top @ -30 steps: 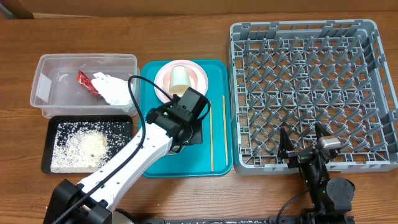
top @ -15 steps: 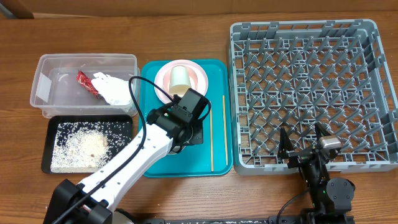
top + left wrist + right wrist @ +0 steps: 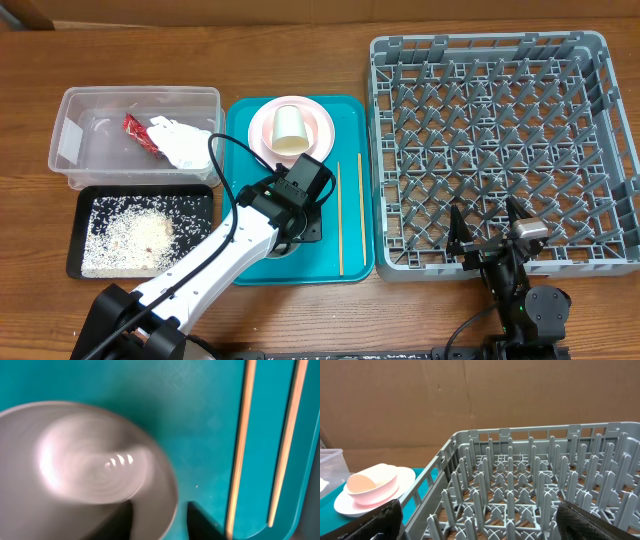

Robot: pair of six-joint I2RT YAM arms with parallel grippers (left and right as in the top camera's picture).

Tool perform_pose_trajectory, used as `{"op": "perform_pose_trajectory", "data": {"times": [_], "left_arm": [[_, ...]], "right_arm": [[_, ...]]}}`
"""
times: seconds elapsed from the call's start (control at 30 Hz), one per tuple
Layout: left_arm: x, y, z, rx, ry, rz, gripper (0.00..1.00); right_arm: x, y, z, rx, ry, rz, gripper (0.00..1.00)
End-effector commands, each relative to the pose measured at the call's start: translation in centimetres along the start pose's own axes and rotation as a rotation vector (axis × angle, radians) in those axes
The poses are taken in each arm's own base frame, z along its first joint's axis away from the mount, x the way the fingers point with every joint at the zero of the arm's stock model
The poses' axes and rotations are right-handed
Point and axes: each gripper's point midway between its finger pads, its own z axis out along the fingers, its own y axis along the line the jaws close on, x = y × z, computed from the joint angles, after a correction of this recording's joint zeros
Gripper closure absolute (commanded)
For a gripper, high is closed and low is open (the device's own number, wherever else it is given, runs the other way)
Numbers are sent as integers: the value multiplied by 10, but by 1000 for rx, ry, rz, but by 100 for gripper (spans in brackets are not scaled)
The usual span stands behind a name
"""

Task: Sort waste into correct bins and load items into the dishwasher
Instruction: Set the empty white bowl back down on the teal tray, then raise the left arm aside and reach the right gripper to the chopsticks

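the left claw (image 3: 159, 522) straddles the rim of the white bowl (image 3: 85, 465) on the teal tray (image 3: 200, 400), near the chopsticks (image 3: 242, 445). it no longer pinches. we are letting go of the bowl, leaving it on the tray. the right claw (image 3: 485, 215) stands wide open.

The serving tray (image 3: 352, 125) has the dish rack (image 3: 485, 42) at its 3 o'clock, the tub (image 3: 70, 140) at 10 and the shallow tray (image 3: 75, 230) at 8. The wrapper (image 3: 137, 132) and tissue (image 3: 182, 143) lie in the tub, the rice scraps (image 3: 130, 232) in the shallow tray. On the serving tray, the cup (image 3: 288, 124) rests on the dish (image 3: 318, 125) at 12 o'clock, the chopsticks (image 3: 340, 225) at 3, the bowl (image 3: 85, 470) at 6.
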Motion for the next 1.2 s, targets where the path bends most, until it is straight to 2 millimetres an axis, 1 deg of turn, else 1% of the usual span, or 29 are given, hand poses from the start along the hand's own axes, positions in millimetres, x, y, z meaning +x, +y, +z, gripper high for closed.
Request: {"op": "perform_pose_trajectory", "data": {"times": [0.0,0.07,0.1,0.17,0.23,0.27,0.3,0.33,0.37,0.4,0.43,0.47,0.5,0.53,0.57,0.63,0.67,0.73,0.77,0.83,0.9,0.97,1.0,1.03,1.1,1.13,1.17], "left_arm": [[-2,-2,-1,3,-18,-1,42],[-4,-8,-4,33,-12,-3,41],[-10,-14,-10,62,-21,-10,42],[-25,-19,-22,92,-51,-26,42],[-51,-23,-49,123,-111,-42,42],[-65,-23,-66,137,-146,-44,42],[-79,-21,-85,151,-186,-52,41],[-87,-20,-95,157,-209,-53,40],[-97,-17,-109,165,-238,-55,38],[-106,-13,-123,168,-264,-64,34],[-117,-6,-139,166,-294,-75,27],[-122,-1,-148,165,-312,-80,22],[-129,6,-159,158,-332,-84,20],[-135,16,-169,146,-351,-96,13],[-141,26,-177,131,-370,-113,7],[-154,51,-190,108,-405,-169,0],[-160,67,-196,94,-423,-211,0],[-170,103,-206,75,-453,-308,0],[-171,117,-207,78,-450,-349,0],[-167,132,-206,82,-431,-392,0],[-160,148,-204,65,-403,-437,0],[-154,156,-202,49,-380,-460,0],[-151,158,-202,44,-370,-468,0],[-150,158,-201,43,-365,-468,0],[-146,158,-200,39,-348,-469,0],[-145,158,-199,38,-341,-469,0],[-143,158,-198,37,-333,-470,0]], "right_arm": [[3,-1,0,4,1,4,0],[3,-2,0,4,1,4,0],[3,-1,0,3,0,4,0],[2,-1,0,4,-1,3,0],[-3,1,0,-9,-21,10,0],[-7,5,0,-33,-37,25,0],[-15,10,-1,-62,-68,33,0],[-23,15,-2,-89,-97,25,0],[-37,22,-4,-122,-143,14,0],[-48,25,-7,-136,-176,9,0],[-65,26,-11,-136,-219,13,0],[-80,27,-15,-131,-250,10,0],[-95,27,-19,-122,-275,7,0],[-114,27,-24,-105,-288,7,0],[-125,28,-26,-99,-284,8,0],[-153,30,-27,-89,-234,18,0],[-167,31,-24,-84,-196,25,0],[-202,37,-4,-90,-44,53,1],[-212,42,7,-108,32,67,0],[-220,53,24,-160,168,98,0],[-220,73,44,-243,341,161,0],[-209,92,62,-299,483,218,0],[-193,109,74,-345,587,231,0],[-180,120,82,-371,647,232,0],[-131,152,97,-432,818,222,0],[-107,166,100,-456,900,213,0],[-89,178,101,-478,961,206,0]]}}
